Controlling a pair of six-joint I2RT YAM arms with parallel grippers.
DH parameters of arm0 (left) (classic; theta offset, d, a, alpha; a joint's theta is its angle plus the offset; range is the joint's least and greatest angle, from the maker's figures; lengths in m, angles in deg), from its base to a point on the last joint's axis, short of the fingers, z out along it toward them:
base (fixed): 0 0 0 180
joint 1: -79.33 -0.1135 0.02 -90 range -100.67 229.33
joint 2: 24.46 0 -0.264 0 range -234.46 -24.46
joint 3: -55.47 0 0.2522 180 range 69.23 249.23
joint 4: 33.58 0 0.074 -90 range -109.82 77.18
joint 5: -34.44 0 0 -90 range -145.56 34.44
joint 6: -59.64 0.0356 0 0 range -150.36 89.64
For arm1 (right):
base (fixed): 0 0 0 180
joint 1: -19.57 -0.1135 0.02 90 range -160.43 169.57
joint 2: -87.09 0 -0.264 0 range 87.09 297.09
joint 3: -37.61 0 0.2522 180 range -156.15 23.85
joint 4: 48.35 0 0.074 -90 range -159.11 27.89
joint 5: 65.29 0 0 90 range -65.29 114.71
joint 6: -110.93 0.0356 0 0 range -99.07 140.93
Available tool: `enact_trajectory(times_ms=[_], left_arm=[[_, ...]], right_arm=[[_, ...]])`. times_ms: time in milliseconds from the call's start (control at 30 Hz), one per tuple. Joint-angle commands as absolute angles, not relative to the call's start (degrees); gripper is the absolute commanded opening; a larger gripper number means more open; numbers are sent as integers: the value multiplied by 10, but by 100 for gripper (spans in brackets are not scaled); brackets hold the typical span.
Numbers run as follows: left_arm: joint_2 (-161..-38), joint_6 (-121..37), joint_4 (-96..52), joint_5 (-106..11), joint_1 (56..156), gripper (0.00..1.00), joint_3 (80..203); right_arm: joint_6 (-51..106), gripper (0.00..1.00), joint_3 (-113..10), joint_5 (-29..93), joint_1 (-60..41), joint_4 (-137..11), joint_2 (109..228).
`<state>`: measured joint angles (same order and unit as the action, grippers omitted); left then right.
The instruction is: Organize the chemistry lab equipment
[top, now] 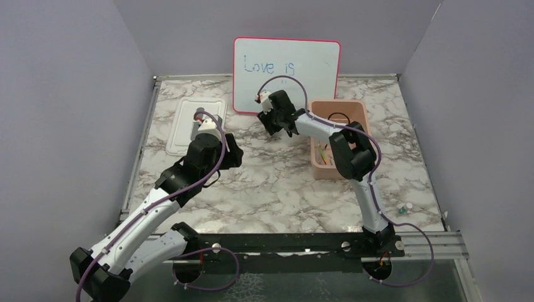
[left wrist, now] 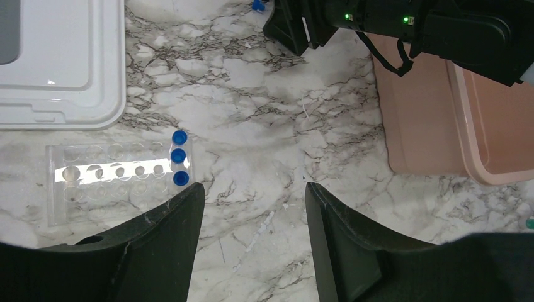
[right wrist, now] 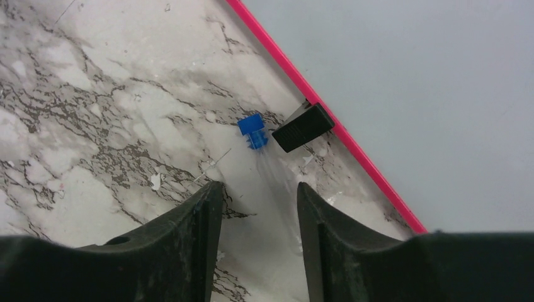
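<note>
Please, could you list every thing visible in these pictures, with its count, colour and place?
table: one, grey-white marble, under everything
whiteboard: one, pink frame, upright at the back centre
lid: one, white, flat at the back left
tub: one, pink, on the right
tube rack: one, clear, beside the lid
blue-capped tubes: three, standing in the rack's end row
loose tube: one, clear with blue cap, lying by the whiteboard's black foot
black ring: one, inside the tub
stick: one, reddish-yellow, inside the tub, blurred
small items: two, teal and white, near the table's right edge, too small to identify
left jaws: black, open, above bare table near the rack
right jaws: black, open, over the loose tube
</note>
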<state>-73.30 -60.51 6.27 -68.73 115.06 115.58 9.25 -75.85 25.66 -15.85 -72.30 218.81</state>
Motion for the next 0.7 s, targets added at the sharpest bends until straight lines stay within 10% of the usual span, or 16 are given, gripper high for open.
enact_trajectory(times_ms=[0, 400, 667], left_arm=[[-737, -595, 44, -677, 1149, 63, 1154], [-739, -595, 46, -686, 1149, 63, 1155], [-737, -609, 50, -701, 1149, 63, 1155]], right_arm=[[72, 46, -776, 315, -154, -768, 2208], [60, 39, -779, 323, -154, -779, 2214], [73, 5, -730, 334, -153, -719, 2171]])
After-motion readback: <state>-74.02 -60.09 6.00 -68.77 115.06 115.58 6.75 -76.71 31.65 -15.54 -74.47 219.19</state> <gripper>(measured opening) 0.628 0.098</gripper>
